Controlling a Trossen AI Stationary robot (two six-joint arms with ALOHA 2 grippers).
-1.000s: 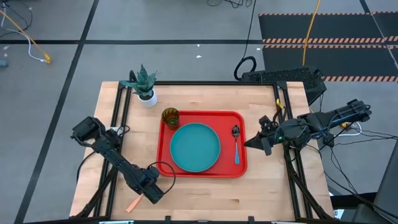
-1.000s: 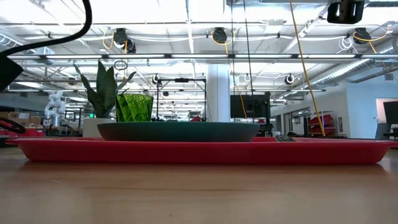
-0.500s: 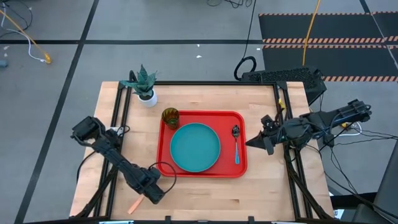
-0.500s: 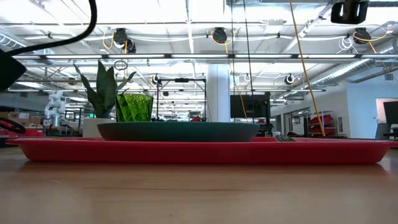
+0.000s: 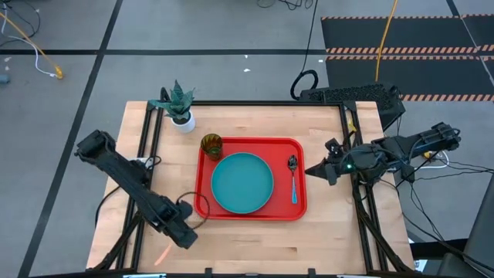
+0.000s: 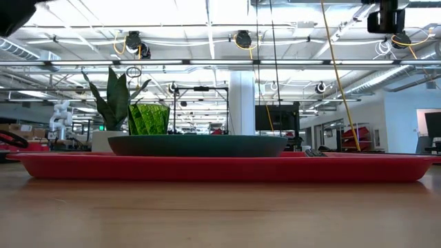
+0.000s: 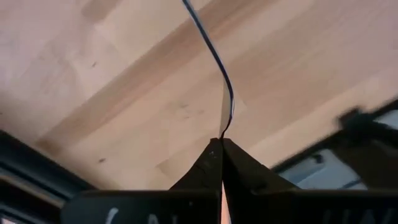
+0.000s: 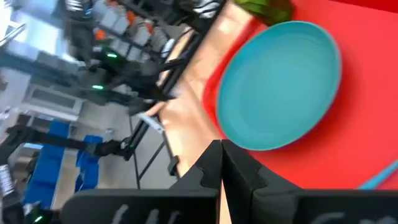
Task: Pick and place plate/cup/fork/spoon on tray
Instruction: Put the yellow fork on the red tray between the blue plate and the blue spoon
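Lifting the fork with my left gripper (image 5: 183, 234) over the counter's (image 5: 255, 247) near-left edge, I see the tray (image 5: 297, 210) lying right of it; my right gripper (image 5: 315, 170) waits shut beside the spoon (image 5: 293, 178).

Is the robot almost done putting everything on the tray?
Nearly. The plate, cup and spoon already sit on the red tray. The left gripper is shut on the fork, off the tray over the table. Left: carry the fork onto the tray. The right gripper waits shut beside the tray.
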